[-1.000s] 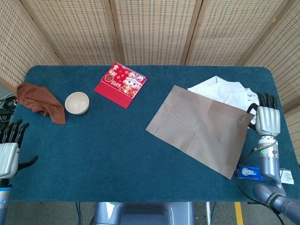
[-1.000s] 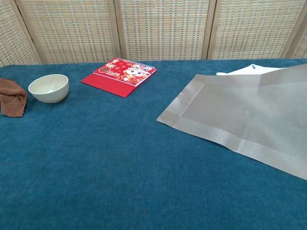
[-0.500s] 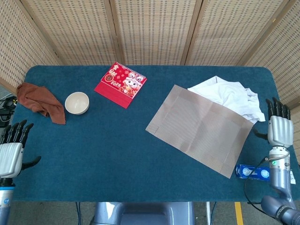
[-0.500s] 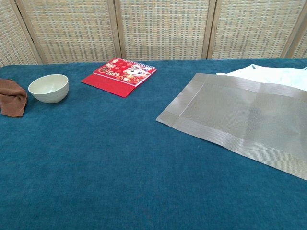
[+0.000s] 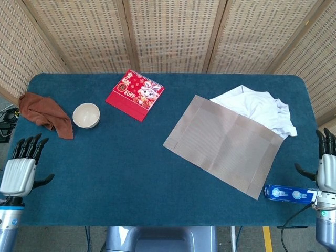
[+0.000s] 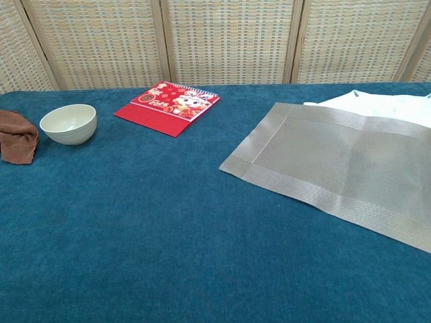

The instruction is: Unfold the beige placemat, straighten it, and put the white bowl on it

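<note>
The beige placemat (image 5: 223,144) (image 6: 337,165) lies unfolded and flat on the right half of the blue table (image 5: 121,157), turned at an angle; its far corner overlaps a white cloth. The white bowl (image 5: 86,115) (image 6: 68,124) stands upright at the left, far from the mat. My left hand (image 5: 21,168) hovers at the table's near left edge, fingers spread, holding nothing. My right hand (image 5: 328,168) is at the far right edge, off the table, fingers apart and empty. The chest view shows neither hand.
A red calendar (image 5: 135,94) (image 6: 168,98) lies at the back centre. A brown rag (image 5: 46,114) (image 6: 17,136) sits left of the bowl. A white cloth (image 5: 257,107) (image 6: 384,104) is bunched behind the mat. A blue tube (image 5: 289,193) lies at the near right edge.
My right hand let go of the placemat's right corner and drew back off the table's right edge; the mat settled flat. My left hand moved slightly to the right onto the table's edge.
</note>
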